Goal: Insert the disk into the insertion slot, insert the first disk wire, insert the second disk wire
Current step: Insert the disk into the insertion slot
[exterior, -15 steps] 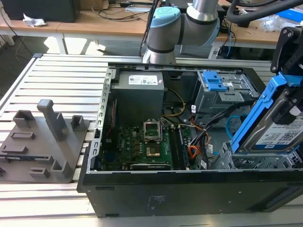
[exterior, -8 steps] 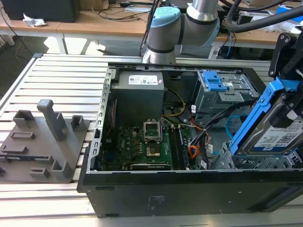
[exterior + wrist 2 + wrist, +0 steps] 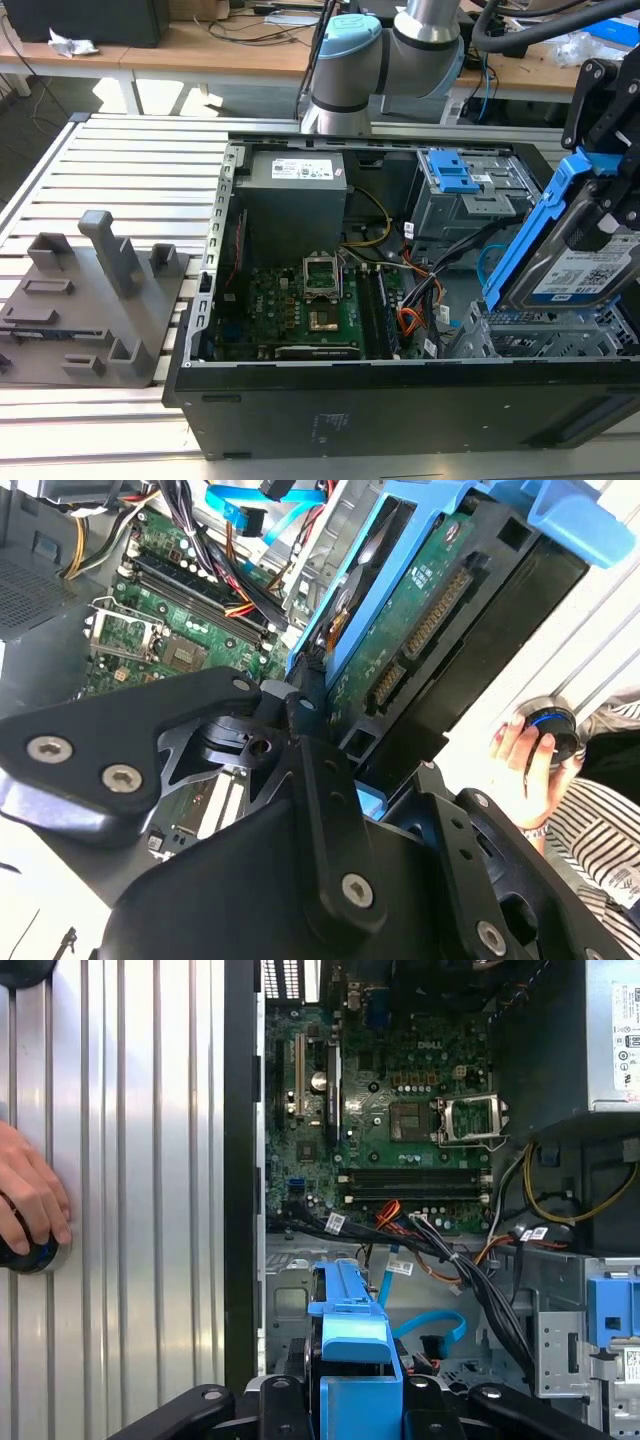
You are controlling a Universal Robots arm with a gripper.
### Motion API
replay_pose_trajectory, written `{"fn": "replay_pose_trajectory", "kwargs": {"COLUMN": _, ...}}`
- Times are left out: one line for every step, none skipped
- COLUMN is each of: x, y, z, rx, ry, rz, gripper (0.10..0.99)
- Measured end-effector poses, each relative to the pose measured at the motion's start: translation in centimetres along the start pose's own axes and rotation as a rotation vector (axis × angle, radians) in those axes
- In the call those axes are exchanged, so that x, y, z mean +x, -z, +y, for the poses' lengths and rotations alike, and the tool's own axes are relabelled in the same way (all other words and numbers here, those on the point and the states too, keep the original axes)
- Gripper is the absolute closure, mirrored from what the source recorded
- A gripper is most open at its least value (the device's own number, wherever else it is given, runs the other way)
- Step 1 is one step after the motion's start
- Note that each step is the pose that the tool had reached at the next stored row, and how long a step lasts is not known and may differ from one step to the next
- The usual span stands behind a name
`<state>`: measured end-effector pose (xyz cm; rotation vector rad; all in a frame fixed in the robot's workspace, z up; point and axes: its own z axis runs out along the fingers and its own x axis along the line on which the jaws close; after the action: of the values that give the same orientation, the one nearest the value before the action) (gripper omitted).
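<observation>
While my black gripper [image 3: 606, 200] clamps the silver-grey, blue-framed disk [image 3: 572, 262] tilted over the perforated grey metal insertion slot [image 3: 540, 335] beneath me, I reckon a corner could snag the slot's rim and jam.

The disk [image 3: 580, 250] was silver-grey with a white printed label, framed in bright blue. The insertion slot [image 3: 540, 335] was grey, its walls perforated. The motherboard [image 3: 300, 300] was green, the table [image 3: 130, 165] silvery and ribbed, a sleeve [image 3: 600, 822] striped black and white.
</observation>
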<state>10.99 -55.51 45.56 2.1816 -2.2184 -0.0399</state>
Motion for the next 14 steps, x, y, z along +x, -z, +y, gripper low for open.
{"fn": "replay_pose_trajectory", "kwargs": {"x": 0.00, "y": -0.03, "z": 0.00, "rx": 0.000, "ry": 0.000, "rz": -0.0002, "gripper": 0.725}}
{"fn": "replay_pose_trajectory", "kwargs": {"x": -0.01, "y": -0.05, "z": -0.01, "rx": 0.000, "ry": 0.000, "rz": -0.0002, "gripper": 0.725}}
{"fn": "replay_pose_trajectory", "kwargs": {"x": -0.01, "y": -0.09, "z": -0.01, "rx": 0.000, "ry": 0.000, "rz": -0.0001, "gripper": 0.725}}
{"fn": "replay_pose_trajectory", "kwargs": {"x": -0.01, "y": -0.12, "z": -0.01, "rx": 0.000, "ry": 0.000, "rz": 0.0000, "gripper": 0.725}}
{"fn": "replay_pose_trajectory", "kwargs": {"x": -0.01, "y": -0.18, "z": -0.02, "rx": 0.000, "ry": 0.000, "rz": 0.0000, "gripper": 0.725}}
{"fn": "replay_pose_trajectory", "kwargs": {"x": -0.01, "y": -0.23, "z": -0.02, "rx": 0.000, "ry": 0.000, "rz": -0.0001, "gripper": 0.725}}
{"fn": "replay_pose_trajectory", "kwargs": {"x": -0.01, "y": -0.26, "z": -0.02, "rx": 0.000, "ry": 0.000, "rz": 0.0000, "gripper": 0.725}}
{"fn": "replay_pose_trajectory", "kwargs": {"x": -0.01, "y": -0.30, "z": -0.02, "rx": 0.000, "ry": 0.000, "rz": -0.0001, "gripper": 0.725}}
{"fn": "replay_pose_trajectory", "kwargs": {"x": -0.01, "y": -0.34, "z": -0.02, "rx": 0.000, "ry": 0.000, "rz": 0.0000, "gripper": 0.725}}
{"fn": "replay_pose_trajectory", "kwargs": {"x": -0.01, "y": -0.44, "z": -0.03, "rx": 0.000, "ry": 0.000, "rz": -0.0001, "gripper": 0.725}}
{"fn": "replay_pose_trajectory", "kwargs": {"x": -0.01, "y": -0.55, "z": -0.03, "rx": 0.000, "ry": 0.000, "rz": -0.0001, "gripper": 0.725}}
{"fn": "replay_pose_trajectory", "kwargs": {"x": -0.01, "y": -0.62, "z": -0.03, "rx": 0.000, "ry": 0.000, "rz": -0.0001, "gripper": 0.725}}
{"fn": "replay_pose_trajectory", "kwargs": {"x": -0.01, "y": -0.73, "z": -0.04, "rx": 0.000, "ry": 0.000, "rz": -0.0001, "gripper": 0.725}}
{"fn": "replay_pose_trajectory", "kwargs": {"x": -0.01, "y": -0.79, "z": -0.08, "rx": 0.000, "ry": 0.000, "rz": -0.0002, "gripper": 0.725}}
